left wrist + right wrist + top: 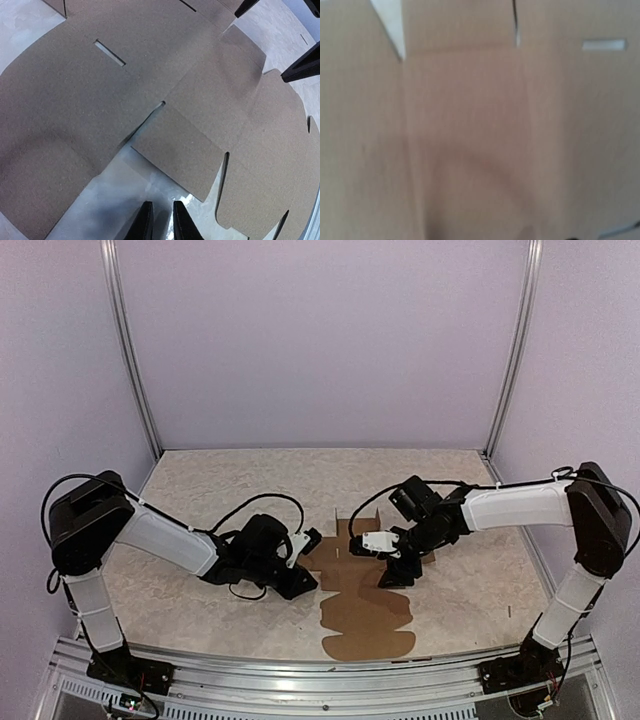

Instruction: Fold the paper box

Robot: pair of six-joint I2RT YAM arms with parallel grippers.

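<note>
The paper box [365, 615] is a brown die-cut sheet lying mostly flat on the table between the arms, and its far end looks lifted. In the left wrist view the sheet [100, 100] shows a slot, creases and rounded tabs. My left gripper [308, 540] sits low at the sheet's left edge. Its fingers [145, 222] stand a narrow gap apart over bare table, with nothing between them. My right gripper [392, 575] hovers over the sheet's middle. Its black fingers [300, 67] are spread wide and hold nothing. The right wrist view is blurred cardboard [470, 125], with no fingers showing.
The speckled beige table [220, 490] is walled in by pale lilac panels with metal posts [130, 350]. A metal rail [300, 680] runs along the near edge by the arm bases.
</note>
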